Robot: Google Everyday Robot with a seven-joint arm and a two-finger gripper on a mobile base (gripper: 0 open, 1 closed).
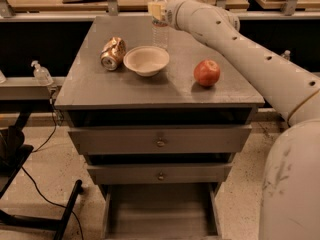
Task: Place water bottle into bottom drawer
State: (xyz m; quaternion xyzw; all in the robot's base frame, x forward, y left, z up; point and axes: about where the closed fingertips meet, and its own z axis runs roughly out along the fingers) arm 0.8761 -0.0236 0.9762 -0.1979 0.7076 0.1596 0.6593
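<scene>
The water bottle (160, 30), clear with a white cap, stands upright at the back of the grey cabinet top (150, 86). My gripper (157, 9) reaches in from the right and is closed around the bottle's upper part at its label band. The bottle's base rests on the top. The bottom drawer (160, 211) is pulled open at the foot of the cabinet, a shallow grey tray with nothing in it.
A crushed can (113, 53), a beige bowl (146, 60) and a red apple (207, 72) lie on the cabinet top. Two upper drawers (160, 140) with small knobs stand slightly ajar. A pump bottle (42, 74) stands on a ledge at left. My white arm (260, 59) spans the right side.
</scene>
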